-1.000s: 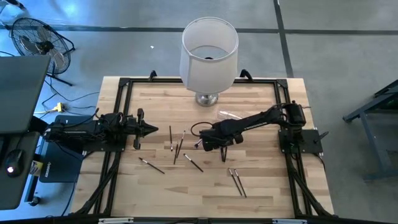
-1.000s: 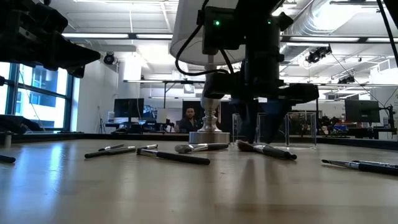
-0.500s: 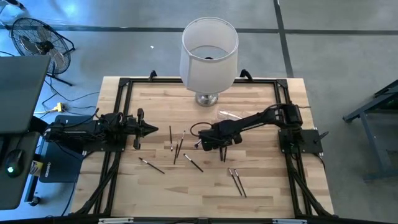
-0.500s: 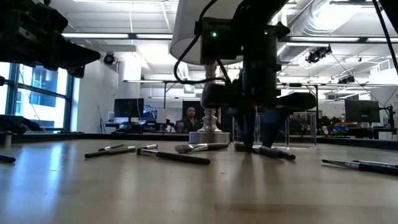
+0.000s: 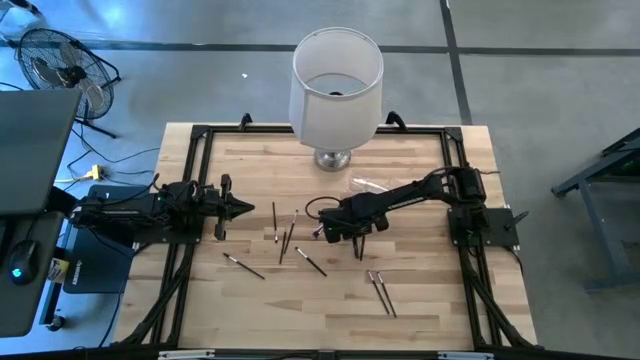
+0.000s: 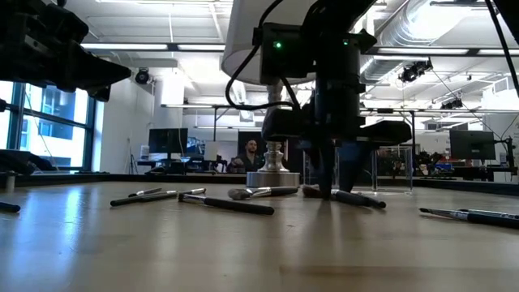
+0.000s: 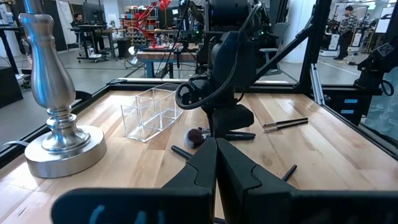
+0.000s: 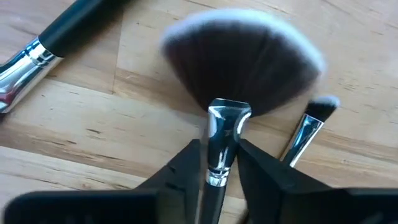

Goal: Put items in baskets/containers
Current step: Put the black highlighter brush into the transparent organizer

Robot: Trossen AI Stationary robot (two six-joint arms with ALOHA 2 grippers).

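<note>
A fan brush (image 8: 242,68) with dark, white-tipped bristles lies on the wooden table. My right gripper (image 8: 222,155) stands over it near the table's middle (image 5: 340,233), reaching down to the tabletop (image 6: 334,193). Other thin brushes (image 5: 290,235) lie flat and scattered to its left and near side, with a pair (image 5: 380,290) nearer the front edge. The clear holder (image 5: 368,185) stands just beyond the right gripper, empty in the left wrist view (image 7: 152,112). My left gripper (image 5: 243,207) waits shut above the table's left side. My right gripper has the fan brush's silver ferrule (image 8: 225,127) between its two fingers, just behind the bristles. The fingers come from above, pointing down, one on each side of the brush, across its length. The brush lies flat on the table.
A lamp with a white shade (image 5: 337,75) on a silver base (image 7: 56,143) stands at the table's far edge, left of the holder. A thicker black-handled brush with a silver ferrule (image 8: 37,50) and a small slim brush (image 8: 308,127) lie close beside the fan brush.
My right gripper has come down to the tabletop, ending over the fan brush. The brushes and the holder lie where they were.
</note>
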